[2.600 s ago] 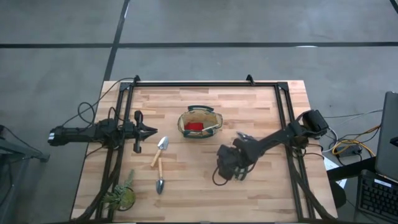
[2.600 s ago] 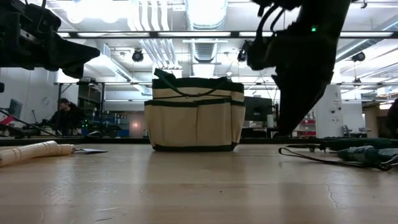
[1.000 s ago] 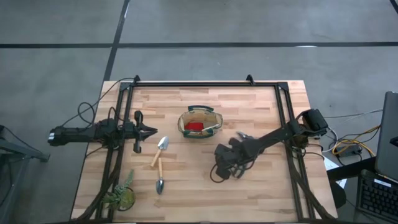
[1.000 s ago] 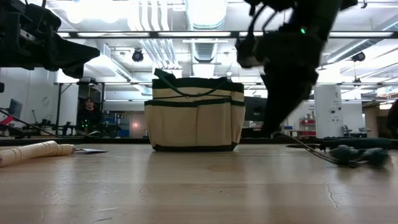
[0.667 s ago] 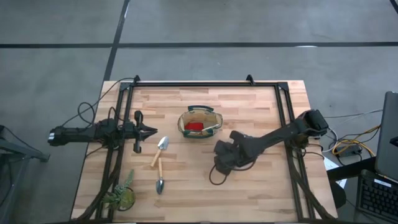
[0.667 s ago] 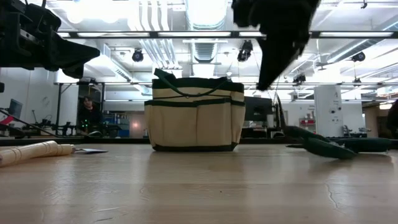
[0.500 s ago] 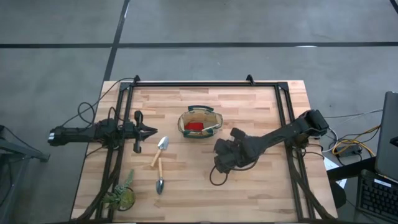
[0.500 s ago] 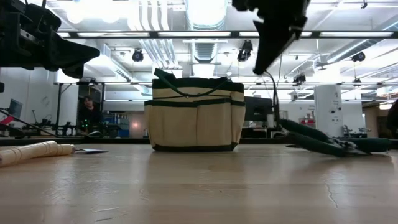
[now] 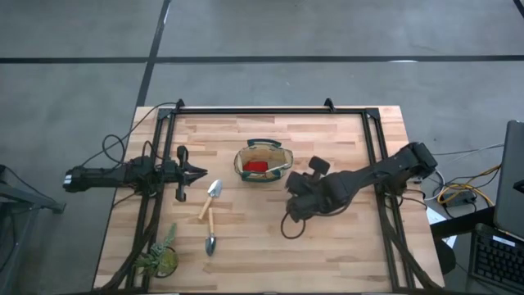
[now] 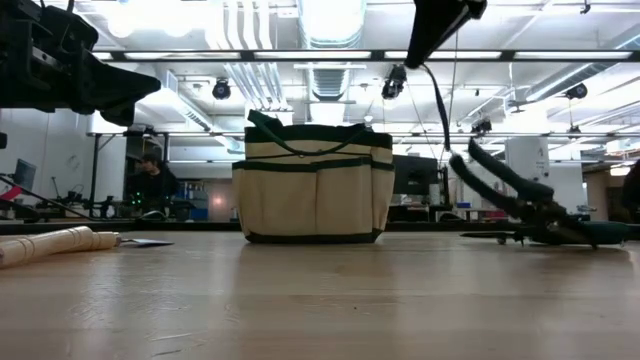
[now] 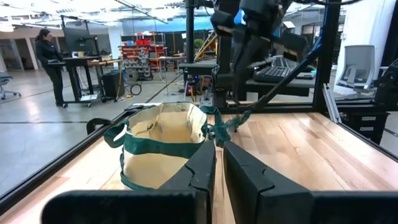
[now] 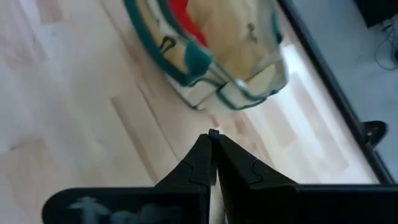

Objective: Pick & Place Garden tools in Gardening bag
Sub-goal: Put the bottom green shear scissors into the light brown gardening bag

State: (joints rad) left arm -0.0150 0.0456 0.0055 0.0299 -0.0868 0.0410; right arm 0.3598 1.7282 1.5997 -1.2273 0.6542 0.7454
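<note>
The olive-tan gardening bag (image 9: 262,161) stands upright at the table's middle with a red item (image 9: 255,166) inside. Two trowels (image 9: 211,197) (image 9: 210,238) lie left of it on the wood. My right gripper (image 12: 213,134) is shut just right of the bag, high above the table. Dark pruning shears (image 10: 510,192) dangle from it by a thin cord (image 10: 441,110). In the high view my right arm hides the shears; only a dark cord loop (image 9: 287,227) shows. My left gripper (image 11: 217,167) waits shut at the left edge, pointing at the bag. My right gripper pinches the thin cord (image 12: 213,132) at the very tips of its two fingers, which slant down toward the bag. The cord runs down to the shears' raised handle end (image 10: 468,156). The shears hang tilted, their other end (image 10: 556,232) down at the table top.
A green leafy plant (image 9: 160,257) stands at the near left corner. Another dark tool (image 10: 595,232) lies on the table by the shears' lower end. A black frame (image 9: 270,110) rims the table. Bare wood lies near the front edge and right of the bag.
My right gripper has risen and gone toward the far edge, nearer the bag, having shut on the cord. The shears, which lay flat, have tipped up: the handle end has lifted while the other end has stayed low and slid along the table.
</note>
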